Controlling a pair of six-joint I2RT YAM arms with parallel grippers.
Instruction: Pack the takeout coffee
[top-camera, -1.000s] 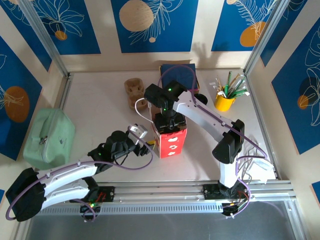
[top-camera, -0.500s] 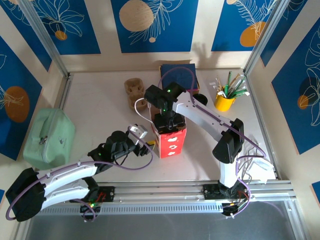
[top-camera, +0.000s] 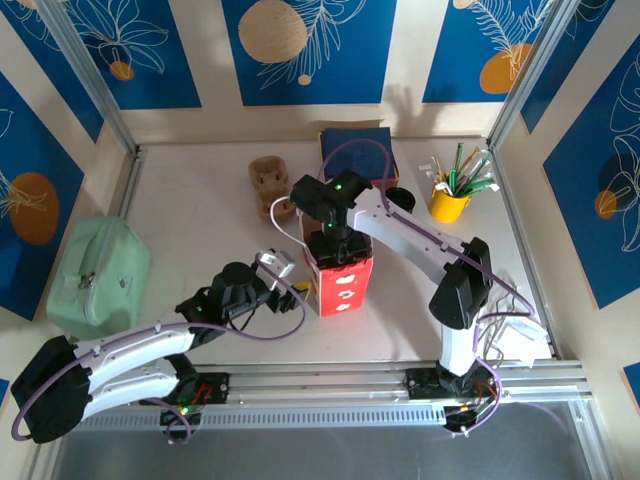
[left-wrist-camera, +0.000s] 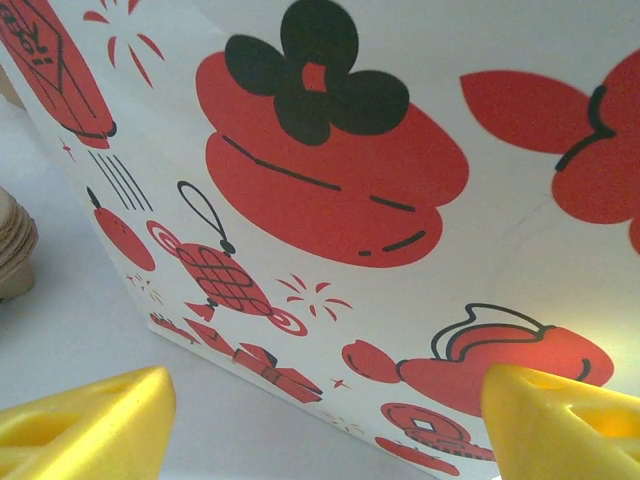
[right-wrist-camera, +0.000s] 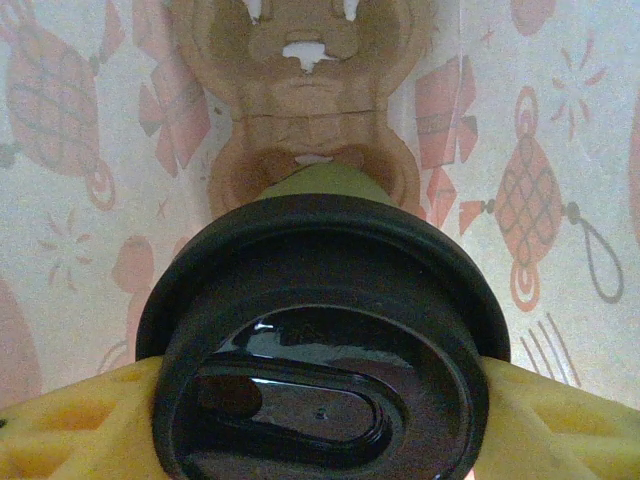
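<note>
Right wrist view: right gripper (right-wrist-camera: 320, 425) pinches the takeout coffee (right-wrist-camera: 320, 300) at its black lid.
Cup place: inside the paper bag (right-wrist-camera: 560, 150), over a brown cup carrier (right-wrist-camera: 310, 110).
Right arm: bent over the bag's top, wrist pointing down.
Left gripper (left-wrist-camera: 320, 420): fingers spread, just beside the bag's printed side.
Around: green pouch (top-camera: 98, 275), yellow pot (top-camera: 448, 204).

No legible writing on show.
The paper bag (left-wrist-camera: 330, 200) is displaying only red, black and white printed pictures: fruit, lanterns, knots, coins. Dark marks inside one red corner shape are reading as unclear, cropped strokes.
</note>
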